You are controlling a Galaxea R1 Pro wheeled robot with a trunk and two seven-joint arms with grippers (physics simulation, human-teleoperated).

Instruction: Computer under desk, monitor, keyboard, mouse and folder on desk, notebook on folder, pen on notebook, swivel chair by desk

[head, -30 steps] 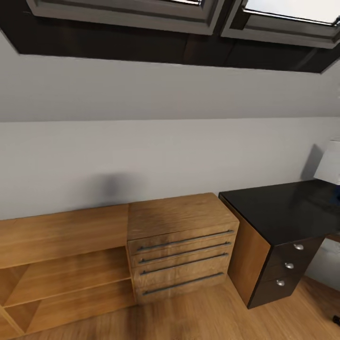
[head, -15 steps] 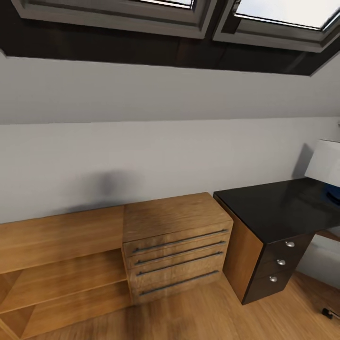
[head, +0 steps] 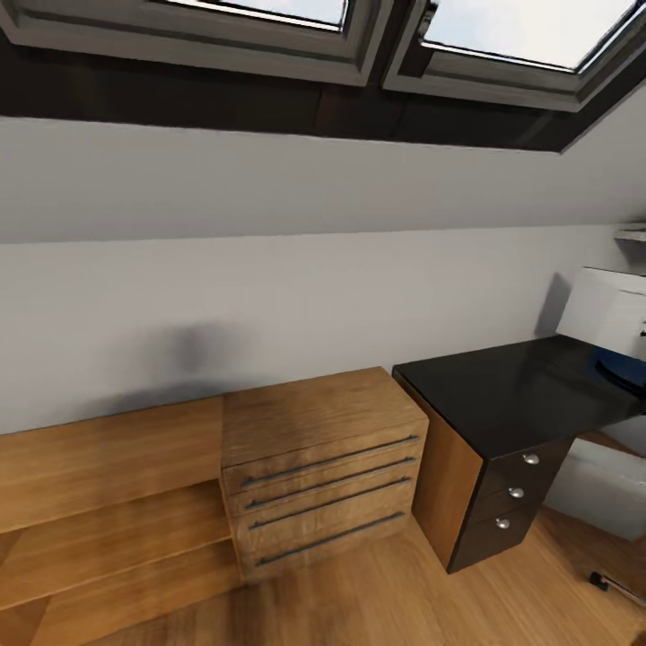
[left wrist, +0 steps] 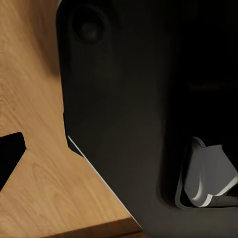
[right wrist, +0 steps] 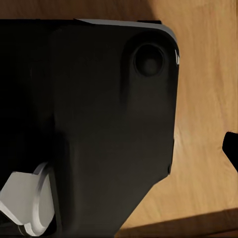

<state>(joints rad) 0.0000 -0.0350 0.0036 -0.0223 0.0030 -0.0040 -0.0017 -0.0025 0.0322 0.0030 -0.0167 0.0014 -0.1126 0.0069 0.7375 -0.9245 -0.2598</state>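
- Leftmost, a low light-wood shelf (head: 108,502) joins a four-drawer unit (head: 323,475) on the wood floor (head: 377,601).
- Right: glossy black surface (head: 511,390); white-backed monitor (head: 606,314) at the right edge.
- Skylights (head: 502,40) above.
- Fingers' state: cannot tell.

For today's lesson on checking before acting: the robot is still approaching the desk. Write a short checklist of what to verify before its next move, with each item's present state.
1. Desk in the head view: ok, at the right, its near end bare and glossy.
2. Monitor on the desk: ok, white back visible at the far right edge.
3. Keyboard, mouse, folder located: cannot tell; something blue lies beside the monitor, unidentifiable.
4. Wooden drawer unit kept apart from the desk: ok, it stands directly left of the desk.
5. Floor ahead free: ok in the visible part; a chrome caster shows at lower right.
6. Fingers' state: cannot tell; both wrist views show the robot's dark body over wood floor.
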